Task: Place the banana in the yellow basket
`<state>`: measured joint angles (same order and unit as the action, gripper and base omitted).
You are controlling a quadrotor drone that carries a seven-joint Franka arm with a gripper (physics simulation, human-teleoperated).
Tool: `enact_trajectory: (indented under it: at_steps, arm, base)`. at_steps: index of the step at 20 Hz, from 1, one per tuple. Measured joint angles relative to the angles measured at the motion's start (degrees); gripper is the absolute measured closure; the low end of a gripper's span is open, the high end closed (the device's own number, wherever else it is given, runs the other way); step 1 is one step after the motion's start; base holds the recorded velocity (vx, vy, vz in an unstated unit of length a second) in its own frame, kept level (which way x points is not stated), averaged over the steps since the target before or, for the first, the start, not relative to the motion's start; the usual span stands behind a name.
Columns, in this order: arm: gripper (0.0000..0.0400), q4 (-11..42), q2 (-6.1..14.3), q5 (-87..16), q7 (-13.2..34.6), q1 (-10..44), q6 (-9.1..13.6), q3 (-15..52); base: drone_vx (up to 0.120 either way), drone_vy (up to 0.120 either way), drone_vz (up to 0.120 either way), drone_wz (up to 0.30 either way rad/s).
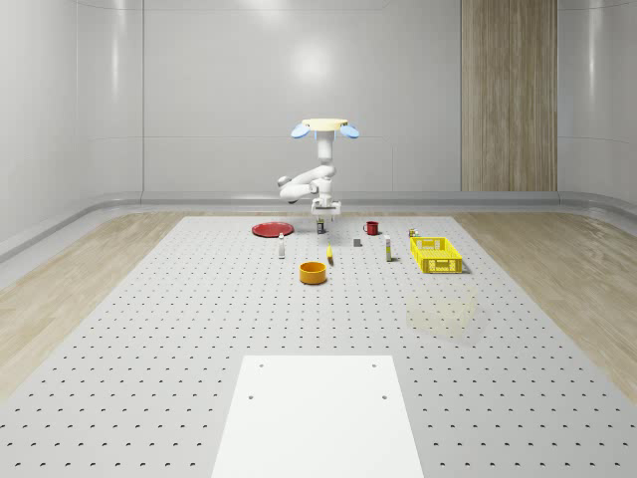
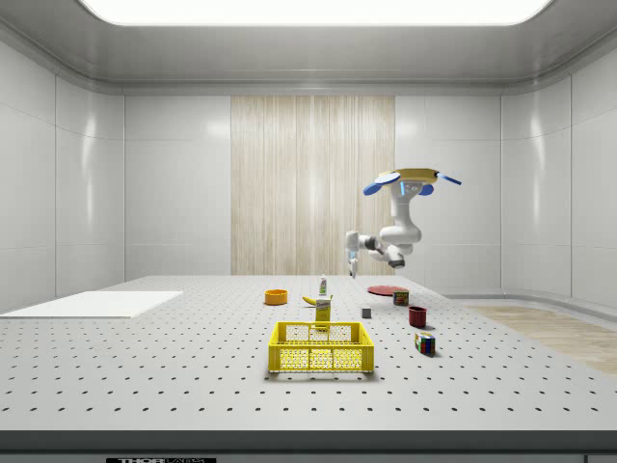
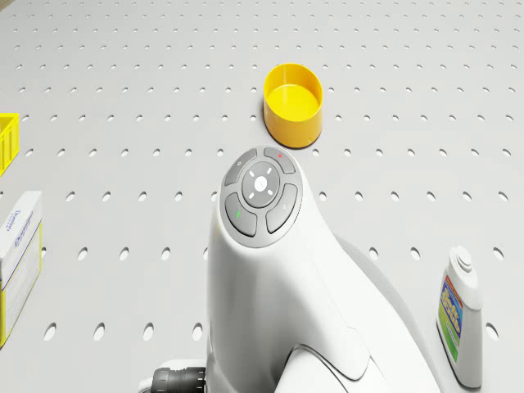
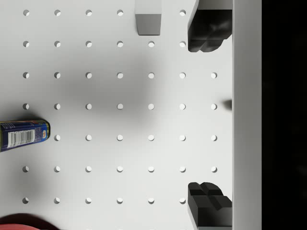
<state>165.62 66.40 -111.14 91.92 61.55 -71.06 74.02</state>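
bright, even ceiling light; wall glare, one soft shadow on the table (image 4: 120, 91).

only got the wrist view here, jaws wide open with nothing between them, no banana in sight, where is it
Observer: The banana lies on the table beside the orange bowl, nearer the whole-scene camera than the jaws.
Operator: and the yellow basket
Observer: The yellow basket stands to the whole-scene view's right of the banana, apart from it.
Operator: is the drone landed
Observer: No, the drone hovers well above the table, near the red plate.
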Motion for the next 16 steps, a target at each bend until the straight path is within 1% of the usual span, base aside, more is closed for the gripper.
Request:
enact_trajectory:
  at_steps: [4,5,13,14,16]
  arm:
    - [0.0,-0.1,1.1,0.6,0.4,0.4,-1.0,0.4]
    - [0.0,-0.1,1.4,0.7,0.5,0.5,-1.3,0.4]
    - [0.0,-0.2,3.5,1.8,1.1,1.2,-3.2,1.1]
    - [0.0,-0.3,3.8,2.0,1.2,1.3,-3.5,1.1]
    - [0.0,-0.3,4.3,2.2,1.3,1.4,-3.9,1.3]
  base:
    - [0.12,0.11,0.0,0.0]
    - [0.12,0.0,0.0,0.0]
    - [0.12,0.0,-0.12,0.0]
    - [0.12,0.0,-0.08,0.0]
    - [0.12,0.0,0.0,0.0]
